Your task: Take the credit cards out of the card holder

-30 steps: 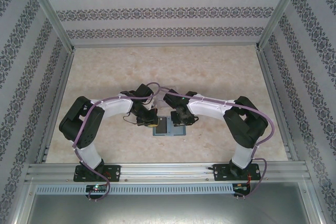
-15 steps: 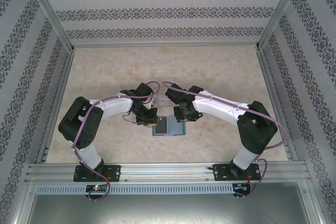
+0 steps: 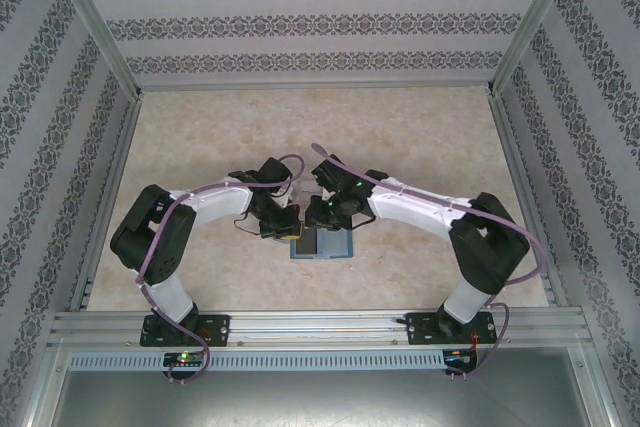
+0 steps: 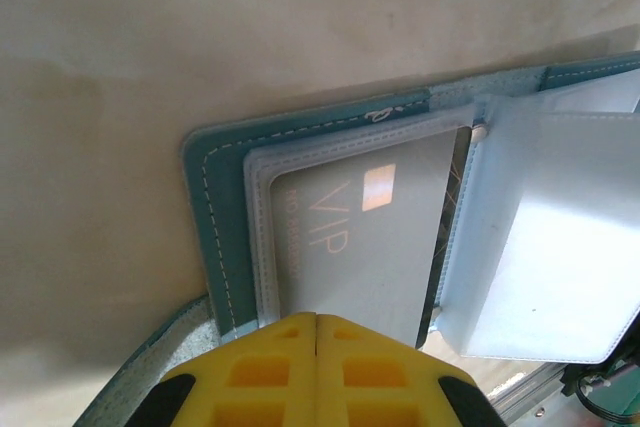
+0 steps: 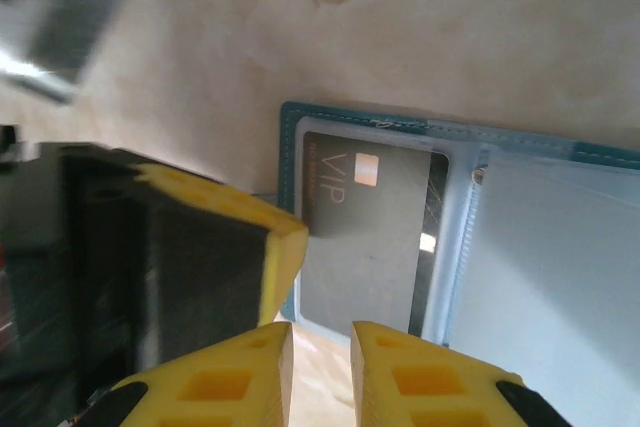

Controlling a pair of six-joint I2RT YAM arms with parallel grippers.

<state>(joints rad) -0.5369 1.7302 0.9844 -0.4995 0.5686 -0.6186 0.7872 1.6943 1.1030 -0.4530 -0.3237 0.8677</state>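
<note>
Top view: both arms reach in over the open teal card holder (image 3: 328,249), which lies flat on the desk (image 3: 420,137). The left gripper (image 3: 283,230) is at its left edge and the right gripper (image 3: 325,215) is over its far side.

Left wrist: left gripper (image 4: 316,332) fingers are pressed together, no gap. The tips sit on the near edge of the card holder (image 4: 215,217). Just ahead of the tips, a grey "VIP" credit card (image 4: 370,237) is in its clear sleeve. A second clear sleeve (image 4: 545,257) is flipped open to the right.

Right wrist: right gripper (image 5: 320,347) fingers are a narrow slit apart with nothing between them. The credit card (image 5: 370,237) is just ahead of the tips, in the holder's pocket. The left gripper's yellow finger (image 5: 283,247) is at the holder's left edge.
</note>
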